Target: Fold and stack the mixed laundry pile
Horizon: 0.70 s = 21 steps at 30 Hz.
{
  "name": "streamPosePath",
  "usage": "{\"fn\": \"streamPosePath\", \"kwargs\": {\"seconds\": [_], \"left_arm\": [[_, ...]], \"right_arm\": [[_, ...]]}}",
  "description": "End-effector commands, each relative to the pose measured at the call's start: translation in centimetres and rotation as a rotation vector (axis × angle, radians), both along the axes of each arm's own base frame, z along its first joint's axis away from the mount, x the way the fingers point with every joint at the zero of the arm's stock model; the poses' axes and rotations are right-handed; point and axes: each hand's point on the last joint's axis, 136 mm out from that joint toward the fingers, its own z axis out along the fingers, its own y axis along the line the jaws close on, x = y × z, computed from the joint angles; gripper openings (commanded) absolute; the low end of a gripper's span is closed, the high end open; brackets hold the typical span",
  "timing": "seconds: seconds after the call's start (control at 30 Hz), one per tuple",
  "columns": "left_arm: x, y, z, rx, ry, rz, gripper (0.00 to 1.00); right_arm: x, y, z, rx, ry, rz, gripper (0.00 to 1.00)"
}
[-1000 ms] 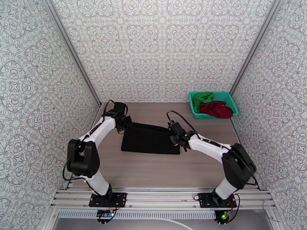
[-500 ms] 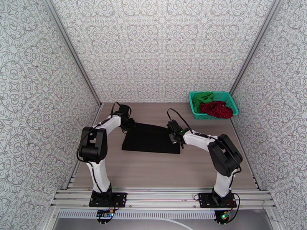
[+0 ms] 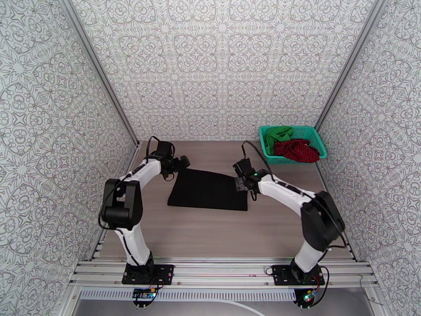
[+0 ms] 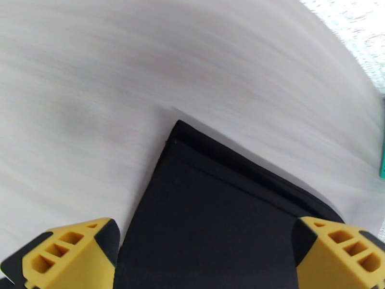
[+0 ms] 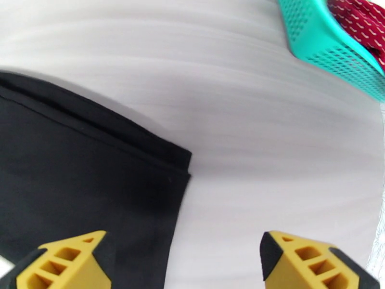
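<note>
Seen from above, the left gripper (image 3: pixel 182 163) and the right gripper (image 3: pixel 241 178) are too small for me to read their jaws. Each hangs over a far corner of the black garment (image 3: pixel 208 190). It lies flat between them on the pale wood-grain table (image 3: pixel 226 230), its long axis running from one gripper to the other. Beyond the right gripper, toward its outer side, a teal basket (image 3: pixel 294 160) holds a green garment (image 3: pixel 278 135) half buried under a dark red dotted garment (image 3: pixel 298 149). Patterned walls (image 3: pixel 221 64) close in three sides.

In the left wrist view, the left gripper (image 4: pixel 204 239) is spread wide and holds nothing, its yellow fingers (image 4: pixel 67 256) cut off by the frame. The black garment (image 4: pixel 216 213) lies beneath, one corner pointing ahead; the table (image 4: pixel 96 107) is smeared with blur.

In the right wrist view, the right gripper (image 5: pixel 183 246) also gapes empty. The black garment (image 5: pixel 82 174) lies under one finger, and bare table (image 5: pixel 264 140) under the other. Ahead, the teal basket (image 5: pixel 327 39) and the dark red dotted garment (image 5: pixel 361 15) are clipped by the frame.
</note>
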Motion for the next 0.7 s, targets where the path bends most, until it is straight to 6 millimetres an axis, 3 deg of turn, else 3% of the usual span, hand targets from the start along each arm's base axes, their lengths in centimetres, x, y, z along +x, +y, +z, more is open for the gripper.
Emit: {"fn": "streamPosePath", "kwargs": {"seconds": [0.0, 0.17, 0.3, 0.67], "left_arm": [[-1.4, 0.2, 3.2, -0.015, -0.074, -0.009, 0.99], [-4.7, 0.3, 3.8, -0.009, -0.041, 0.001, 0.99], [-6.7, 0.0, 3.7, 0.007, -0.017, -0.003, 0.99], [-7.4, -1.5, 3.3, 0.009, 0.005, -0.045, 0.99]], "right_arm": [[-2.9, -0.7, -0.4, 0.117, 0.142, -0.091, 0.84], [-4.7, 0.1, -2.7, 0.273, 0.269, -0.120, 0.82], [-4.8, 0.6, -4.5, 0.308, 0.323, -0.144, 0.77], [-4.0, 1.8, -9.9, 0.326, 0.396, -0.202, 0.64]]}}
